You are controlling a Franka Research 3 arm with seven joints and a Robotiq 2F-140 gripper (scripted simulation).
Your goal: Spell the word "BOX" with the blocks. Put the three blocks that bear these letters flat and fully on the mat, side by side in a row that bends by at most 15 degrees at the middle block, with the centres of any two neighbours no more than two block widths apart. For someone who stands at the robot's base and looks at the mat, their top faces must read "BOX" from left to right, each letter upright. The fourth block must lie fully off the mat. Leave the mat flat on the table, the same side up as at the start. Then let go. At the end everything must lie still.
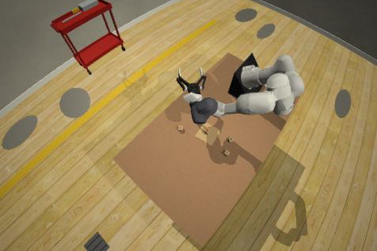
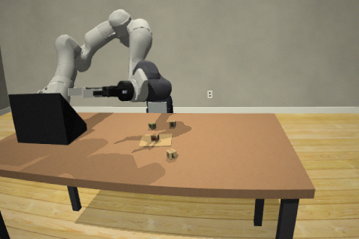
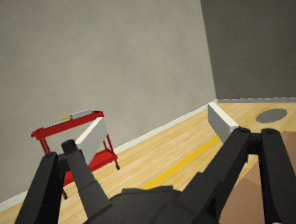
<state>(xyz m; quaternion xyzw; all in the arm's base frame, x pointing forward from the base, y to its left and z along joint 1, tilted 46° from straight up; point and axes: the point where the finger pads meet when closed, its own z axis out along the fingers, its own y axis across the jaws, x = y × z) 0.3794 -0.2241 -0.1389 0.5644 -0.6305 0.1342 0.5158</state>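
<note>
From the side, you've a block (image 1: 180, 127) (image 2: 171, 154) off the mat (image 1: 202, 137) (image 2: 164, 142) at four o'clock, the red-marked block (image 1: 205, 131) (image 2: 154, 138) on it, two more beyond, twelve to one; your hand (image 1: 191, 71) (image 2: 72, 91) (image 3: 154, 119) is spread, nine o'clock-pointing, likely keeping clear

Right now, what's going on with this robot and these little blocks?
The robot isn't handling anything: its pincer is wide open, well away from the blocks. One block sits on the mat; three others lie off it, so the word is not spelled.
</note>
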